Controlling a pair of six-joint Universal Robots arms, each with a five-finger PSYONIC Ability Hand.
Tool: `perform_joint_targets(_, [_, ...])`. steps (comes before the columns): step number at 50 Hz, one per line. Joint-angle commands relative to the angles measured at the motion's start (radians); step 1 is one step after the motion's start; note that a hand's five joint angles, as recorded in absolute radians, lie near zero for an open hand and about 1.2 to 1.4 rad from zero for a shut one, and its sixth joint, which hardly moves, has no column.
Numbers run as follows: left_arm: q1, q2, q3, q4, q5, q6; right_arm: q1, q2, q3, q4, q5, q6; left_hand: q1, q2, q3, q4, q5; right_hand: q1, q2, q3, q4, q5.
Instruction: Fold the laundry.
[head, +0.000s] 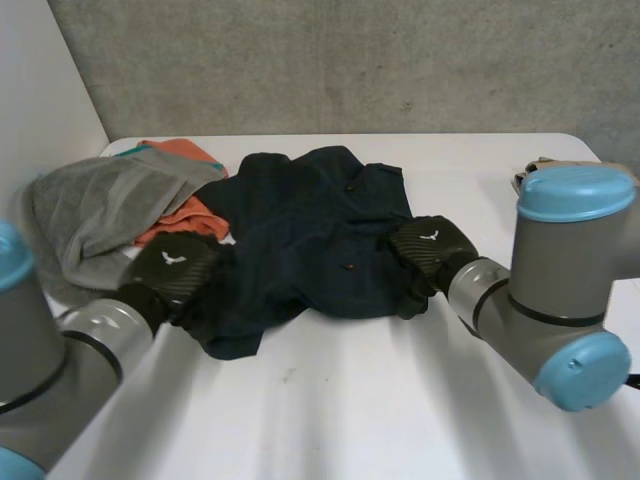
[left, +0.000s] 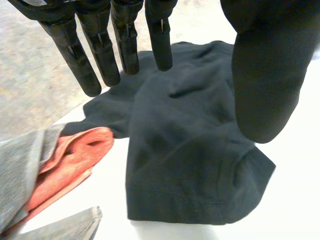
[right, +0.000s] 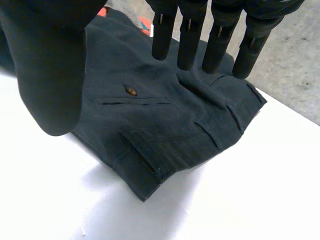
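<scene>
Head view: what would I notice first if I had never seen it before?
Most likely the dark blue garment, lying crumpled in the middle of the white table. The left hand and the right hand, both black with straight fingers, are at its two sides. Next to it, by the left arm, a grey cloth lies heaped over an orange cloth.
</scene>
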Motion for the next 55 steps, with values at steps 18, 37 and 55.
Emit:
perform_joint_targets(18, [0.137,-0.218,0.127,-0.11,0.117,-0.147,0.072,0.108,0.075,-0.263,-0.029,-0.254,0.017,0.025,0.022,0.035,0.037,-0.002,0.007,0.015,0.033,0.051])
perform_joint_targets(37, [0.028,-0.315,0.314,-0.126,0.016,-0.084,0.075,0.158,-0.014,-0.353,0.053,-0.267,0.962,0.97,0.967,0.98,0.982,0.976,0.985,0.993,1.011,1.029])
perform_joint_targets(55, [0.009,0.251,0.751,-0.057,-0.072,-0.053,0.033,-0.315,-0.538,-0.057,0.028,-0.152,0.962,0.97,0.967,0.98,0.982,0.976,0.985,0.993,1.011,1.029])
